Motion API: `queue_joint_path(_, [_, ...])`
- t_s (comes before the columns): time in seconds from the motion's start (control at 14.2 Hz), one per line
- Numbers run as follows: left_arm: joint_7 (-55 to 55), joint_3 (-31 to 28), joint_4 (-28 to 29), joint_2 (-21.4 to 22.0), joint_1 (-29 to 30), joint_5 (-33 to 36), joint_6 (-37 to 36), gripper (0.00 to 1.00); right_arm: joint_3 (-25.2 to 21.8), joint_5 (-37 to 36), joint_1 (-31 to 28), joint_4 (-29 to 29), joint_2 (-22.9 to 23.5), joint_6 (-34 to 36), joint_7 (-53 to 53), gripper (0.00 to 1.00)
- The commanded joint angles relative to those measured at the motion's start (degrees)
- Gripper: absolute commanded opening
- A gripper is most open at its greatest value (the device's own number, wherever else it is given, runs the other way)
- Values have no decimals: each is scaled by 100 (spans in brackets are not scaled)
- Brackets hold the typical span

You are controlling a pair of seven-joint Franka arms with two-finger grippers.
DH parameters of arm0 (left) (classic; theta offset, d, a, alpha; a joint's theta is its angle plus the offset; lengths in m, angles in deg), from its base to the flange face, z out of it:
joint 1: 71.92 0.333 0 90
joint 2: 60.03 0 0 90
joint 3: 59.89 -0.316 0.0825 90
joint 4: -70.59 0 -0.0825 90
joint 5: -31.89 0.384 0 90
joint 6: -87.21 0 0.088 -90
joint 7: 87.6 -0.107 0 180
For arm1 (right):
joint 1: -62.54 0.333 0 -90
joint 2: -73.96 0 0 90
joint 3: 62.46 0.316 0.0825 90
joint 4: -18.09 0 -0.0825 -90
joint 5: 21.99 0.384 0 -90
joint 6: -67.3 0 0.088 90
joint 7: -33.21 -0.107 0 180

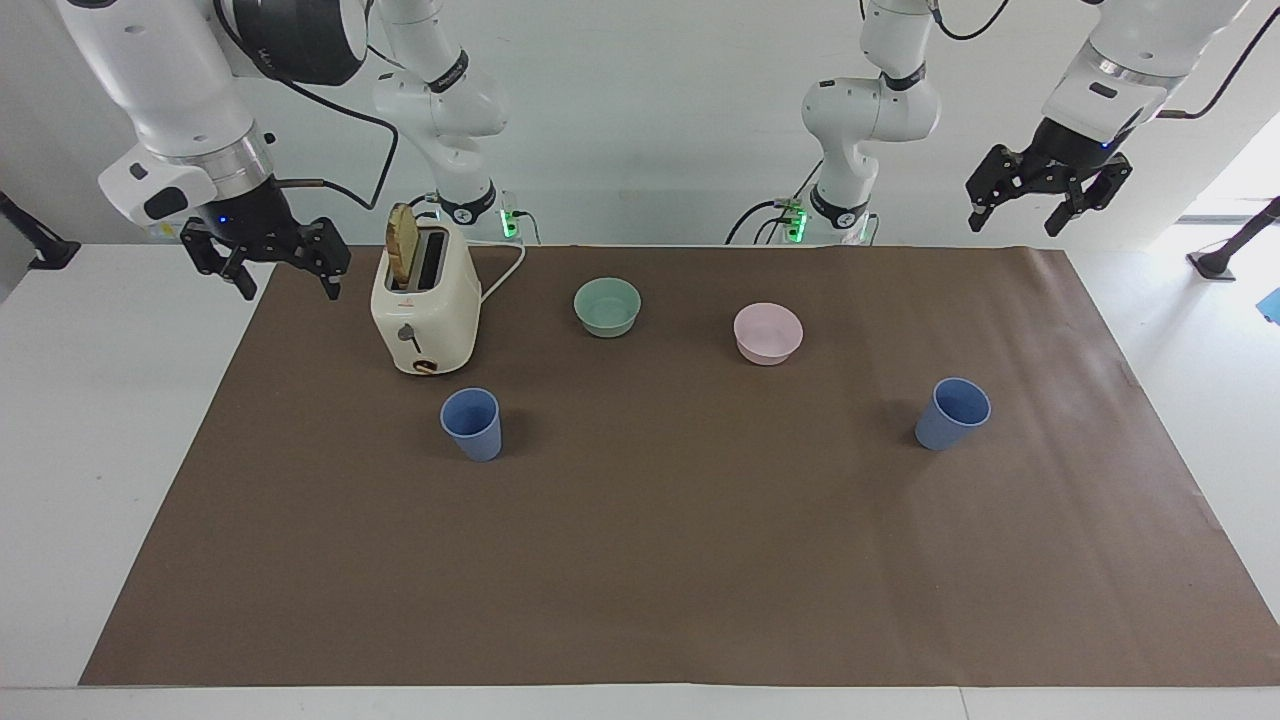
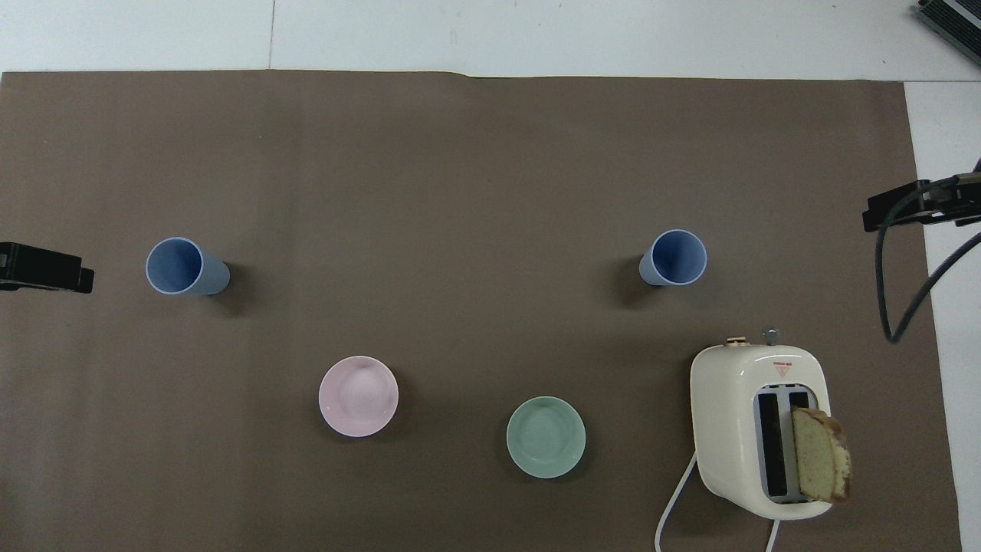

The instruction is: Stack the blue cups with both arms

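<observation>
Two blue cups stand upright and well apart on the brown mat. One cup [image 1: 472, 423] [image 2: 674, 258] is toward the right arm's end, just farther from the robots than the toaster. The other cup [image 1: 952, 413] [image 2: 186, 267] is toward the left arm's end. My right gripper [image 1: 288, 288] is open and empty, raised over the mat's edge beside the toaster; it also shows in the overhead view [image 2: 912, 208]. My left gripper [image 1: 1015, 224] is open and empty, raised over the mat's edge at its own end; only its tip shows in the overhead view [image 2: 47, 268].
A cream toaster [image 1: 424, 300] [image 2: 736, 399] holds a bread slice [image 1: 401, 243] in one slot. A mint-green bowl [image 1: 607, 306] [image 2: 546, 437] and a pink bowl [image 1: 768, 333] [image 2: 358, 395] sit between the cups and the robots. The brown mat [image 1: 680, 560] covers the table.
</observation>
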Motion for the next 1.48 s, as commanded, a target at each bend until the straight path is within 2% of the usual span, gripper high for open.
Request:
queue_joint_path(0.0, [19, -2, -11, 68, -3, 76, -128, 100, 42, 103, -51, -150, -132, -23, -91, 100])
queue_joint_path(1.41, [10, 33, 16, 94, 181, 68, -93, 100, 42, 103, -59, -150, -132, -23, -91, 100])
